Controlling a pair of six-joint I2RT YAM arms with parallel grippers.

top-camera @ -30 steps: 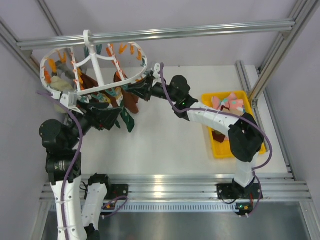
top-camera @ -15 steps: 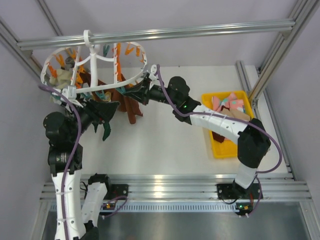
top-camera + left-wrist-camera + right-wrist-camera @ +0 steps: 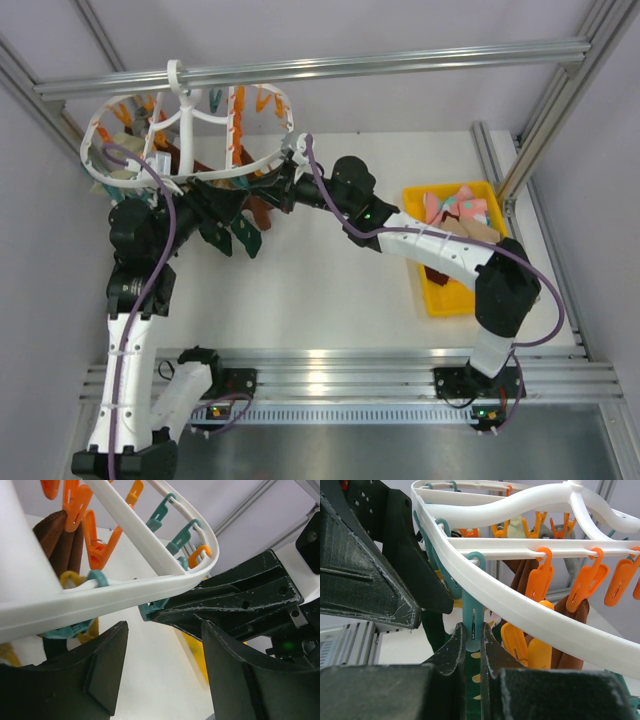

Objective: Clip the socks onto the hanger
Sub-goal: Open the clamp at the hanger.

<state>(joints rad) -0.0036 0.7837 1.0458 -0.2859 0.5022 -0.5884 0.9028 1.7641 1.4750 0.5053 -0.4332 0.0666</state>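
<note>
The white ring hanger point(image 3: 190, 120) hangs by its hook from the rail, with orange and teal clips. My right gripper point(image 3: 262, 190) is under its near rim. In the right wrist view it point(image 3: 473, 642) is shut on a teal clip point(image 3: 473, 622). A dark green sock point(image 3: 475, 680) with yellow dots shows just below that clip, and it dangles in the top view point(image 3: 246, 238). Maroon socks point(image 3: 522, 577) hang from orange clips. My left gripper point(image 3: 220, 205) is open and empty point(image 3: 162, 675), just under the rim point(image 3: 125, 592) and facing the right gripper. More socks point(image 3: 455, 205) lie in the tray.
A yellow tray point(image 3: 425, 290) stands on the table at the right. The aluminium rail point(image 3: 400, 62) crosses the back. Frame posts run down both sides. A beige sock point(image 3: 115, 170) hangs at the hanger's far left.
My left arm has moved forward, bringing its gripper under the hanger rim beside the right gripper. The hanger has swung and the green sock has swayed. The right gripper stays on the clip.
</note>
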